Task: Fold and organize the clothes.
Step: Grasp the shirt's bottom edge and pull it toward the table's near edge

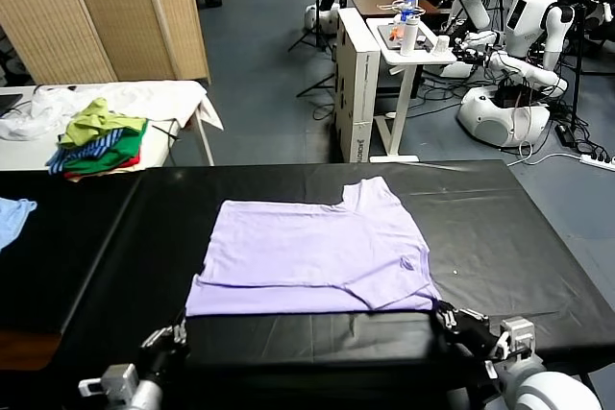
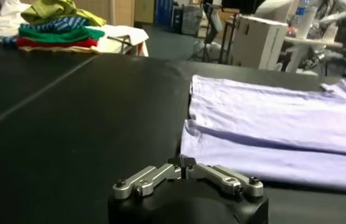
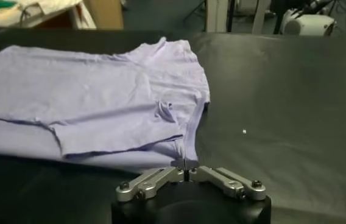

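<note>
Left gripper (image 1: 173, 338) and right gripper (image 1: 447, 319) low (fingers closed), arms apart.

Even overhead light, soft glare on black table (image 1: 500, 237), wrist backgrounds perhaps slightly blurred

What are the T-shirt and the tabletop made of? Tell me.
T-shirt: thin soft knit, probably cotton jersey; matte, lying limp with soft creases and folds. Tabletop: black sheet covering, likely vinyl or coated fabric; slight sheen and a visible seam.

A black table (image 1: 500, 237) carries the flat lavender T-shirt (image 1: 307, 256).
</note>
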Motion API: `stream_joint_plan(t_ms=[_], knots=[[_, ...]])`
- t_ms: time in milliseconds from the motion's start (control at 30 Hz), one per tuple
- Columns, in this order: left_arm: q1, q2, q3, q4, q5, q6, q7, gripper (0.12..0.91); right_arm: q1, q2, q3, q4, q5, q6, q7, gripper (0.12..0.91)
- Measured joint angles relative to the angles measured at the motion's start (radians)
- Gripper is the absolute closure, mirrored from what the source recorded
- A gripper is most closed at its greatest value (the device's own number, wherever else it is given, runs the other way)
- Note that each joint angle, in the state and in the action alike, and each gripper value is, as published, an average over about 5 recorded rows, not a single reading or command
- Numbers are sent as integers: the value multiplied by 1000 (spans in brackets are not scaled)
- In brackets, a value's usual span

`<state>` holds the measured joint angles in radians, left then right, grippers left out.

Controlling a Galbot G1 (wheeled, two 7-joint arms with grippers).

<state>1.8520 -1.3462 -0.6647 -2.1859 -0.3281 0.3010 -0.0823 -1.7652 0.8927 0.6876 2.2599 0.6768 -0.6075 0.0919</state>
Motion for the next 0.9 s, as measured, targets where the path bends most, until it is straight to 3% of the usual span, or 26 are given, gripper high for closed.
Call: stream_joint_plan(t_ms=[133,200,300,500,600,700,900], knots=[[37,2,-1,-23,2,10,-3,886,-33,0,13,26,0,-27,-1,876],[53,0,-3,-35,2,19,-7,886,-49,0,19,40,0,-37,-1,826],[74,-6,-5,-54,1,32,-19,833,-71,1,31,61,0,-42,-1,666],[99,-30,-11,-102,-5,44,-42,484,-89,0,70,102,22,-33,-2,287],[89,-33,-24,-130,-29,45,-42,295,-77,-4,93,111,59,-7,-1,157],[64,-22,-40,-147,-69,47,-41,163,-43,-14,103,102,100,25,14,123],[-53,31,-32,-111,-162,58,-54,124,140,-38,24,6,122,34,76,118]])
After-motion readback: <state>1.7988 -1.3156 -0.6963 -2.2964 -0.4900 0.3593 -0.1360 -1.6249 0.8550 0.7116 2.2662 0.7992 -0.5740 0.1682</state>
